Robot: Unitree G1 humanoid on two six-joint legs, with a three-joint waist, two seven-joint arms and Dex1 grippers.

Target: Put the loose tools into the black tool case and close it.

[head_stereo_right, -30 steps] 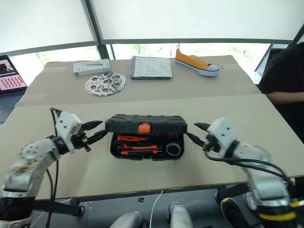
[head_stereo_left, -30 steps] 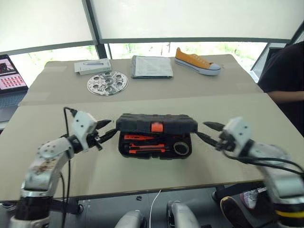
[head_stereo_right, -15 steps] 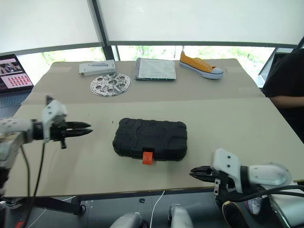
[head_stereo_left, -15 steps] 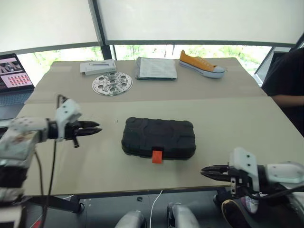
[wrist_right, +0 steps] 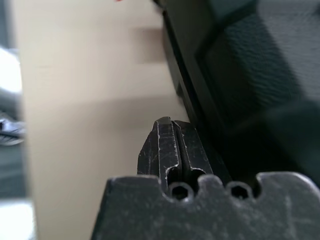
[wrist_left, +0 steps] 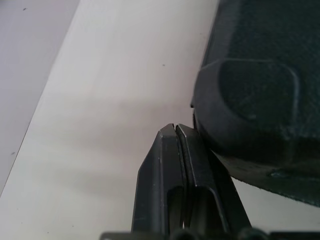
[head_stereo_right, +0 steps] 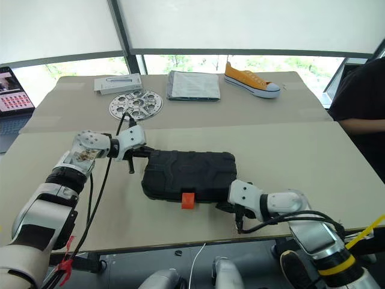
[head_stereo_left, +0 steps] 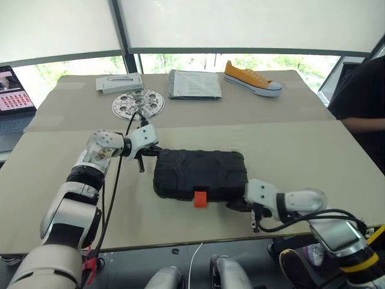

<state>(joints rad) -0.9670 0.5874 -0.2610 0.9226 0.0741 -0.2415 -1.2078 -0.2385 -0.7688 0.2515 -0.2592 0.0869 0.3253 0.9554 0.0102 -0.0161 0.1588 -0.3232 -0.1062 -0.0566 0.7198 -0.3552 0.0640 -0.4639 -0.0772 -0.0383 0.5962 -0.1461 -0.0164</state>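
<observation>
Both pincers closing in on black tool case [head_stereo_left: 200, 174], lying lid-down mid-table: left pincer [head_stereo_left: 153, 150] at far corner, right pincer [head_stereo_left: 236, 205] near corner, fingers pressed together. You're pressing evenly; watch orange latch [head_stereo_left: 200, 198].

Matt, textured black plastic tool case [head_stereo_left: 200, 173]

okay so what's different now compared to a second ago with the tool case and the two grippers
The black tool case stood open a second ago with tools showing inside; now its lid is down and the orange latch faces the robot. Both grippers, open at its ends then, have shut and returned to it: the left gripper at its far left corner, the right gripper at its near right corner. The shoe, metal disc and papers stayed put.
</observation>
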